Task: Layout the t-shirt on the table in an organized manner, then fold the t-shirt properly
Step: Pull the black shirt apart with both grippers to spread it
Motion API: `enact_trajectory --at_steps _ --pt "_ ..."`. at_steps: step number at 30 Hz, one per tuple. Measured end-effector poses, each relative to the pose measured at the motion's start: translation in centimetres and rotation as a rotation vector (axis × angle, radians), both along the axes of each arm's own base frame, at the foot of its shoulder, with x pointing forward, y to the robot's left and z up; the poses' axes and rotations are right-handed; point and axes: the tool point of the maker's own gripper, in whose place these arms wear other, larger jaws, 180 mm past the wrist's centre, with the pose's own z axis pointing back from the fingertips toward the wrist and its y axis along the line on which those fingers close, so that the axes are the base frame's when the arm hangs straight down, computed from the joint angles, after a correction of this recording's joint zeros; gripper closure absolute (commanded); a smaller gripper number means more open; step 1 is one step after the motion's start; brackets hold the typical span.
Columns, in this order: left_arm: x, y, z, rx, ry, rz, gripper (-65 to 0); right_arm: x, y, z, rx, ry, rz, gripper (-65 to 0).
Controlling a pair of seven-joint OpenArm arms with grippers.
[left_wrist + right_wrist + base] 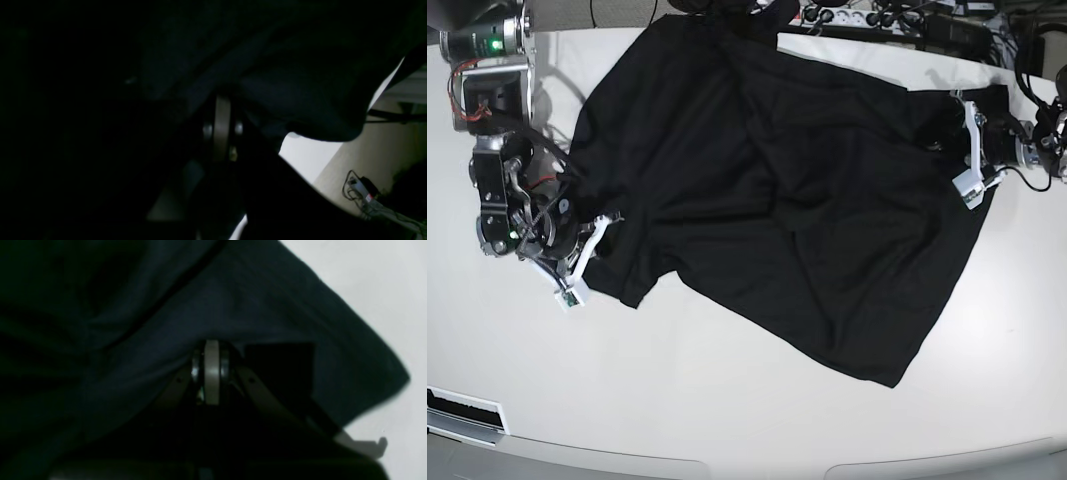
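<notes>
Because you have pinched the t-shirt at two opposite edges, it lies spread across the middle and upper part of the table, drawn between your arms rather than heaped. Your right gripper, at about nine o'clock in the base view, has its jaws together on the sleeve edge; in the right wrist view, fabric bunches right at the jaw tips. Your left gripper, at about two o'clock, is likewise clamped on the cloth at the far side, where the left wrist view shows dark folds draped over the jaws. From these grips I judge you are tensioning the shirt to flatten it. Diagonal creases remain and the hem corner trails toward five o'clock, so layout looks unfinished.
</notes>
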Motion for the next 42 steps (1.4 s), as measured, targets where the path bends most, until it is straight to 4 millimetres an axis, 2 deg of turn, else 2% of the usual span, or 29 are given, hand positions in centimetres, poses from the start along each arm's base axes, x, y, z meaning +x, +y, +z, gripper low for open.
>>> enact_trajectory --at_steps 3,5,8,11,13,16,18,20,22,26,28,35,38,42 --pt "0.0 0.1 0.1 0.001 0.000 0.002 0.0 1.2 -1.0 0.2 -0.056 0.000 -0.036 0.0" --pt "0.0 0.2 0.1 0.003 0.000 0.002 0.0 2.3 -2.4 0.6 -0.123 -0.017 -0.091 0.0" --pt "0.0 0.4 0.1 0.006 0.000 0.002 0.0 3.9 -5.2 1.7 -0.246 -0.049 -0.163 0.0" --pt "0.0 0.7 0.2 0.012 0.000 0.002 0.0 4.7 -7.0 2.6 -0.326 -0.059 -0.209 0.0" --pt "0.0 0.8 0.2 0.014 0.000 0.002 0.0 6.1 -7.8 4.0 -0.354 -0.090 -0.235 0.0" --pt "0.1 1.2 0.4 0.022 -0.001 0.002 0.0 8.5 -8.5 6.6 -0.347 -0.126 -0.252 0.0" --pt "0.2 1.5 0.5 0.033 -0.010 -0.008 0.0 8.5 -6.4 7.4 -0.231 -0.050 -0.140 0.0" --pt "0.5 2.5 0.8 0.058 -0.026 -0.022 0.0 7.7 -3.3 7.9 -0.069 0.006 -0.009 0.0" --pt "0.4 4.4 1.2 0.114 -0.024 -0.047 0.0 6.2 -0.3 8.1 0.078 0.052 0.114 0.0" --pt "0.3 8.5 2.0 0.242 -0.024 -0.071 0.0 2.4 3.1 8.1 0.298 0.207 0.159 0.0" --pt "0.6 9.6 2.2 0.304 -0.035 -0.080 0.0 0.8 4.3 7.7 0.382 0.248 0.163 0.0" --pt "2.1 10.5 2.8 0.366 -0.046 -0.108 0.0 -5.6 5.2 2.2 0.398 0.361 0.119 0.0" --pt "3.3 11.0 3.1 0.408 -0.064 -0.109 0.0 -6.1 5.0 1.1 0.391 0.311 0.101 0.0" --pt "4.4 11.4 3.5 0.429 -0.082 -0.098 0.0 -4.9 4.3 0.0 0.326 0.142 0.108 0.0"
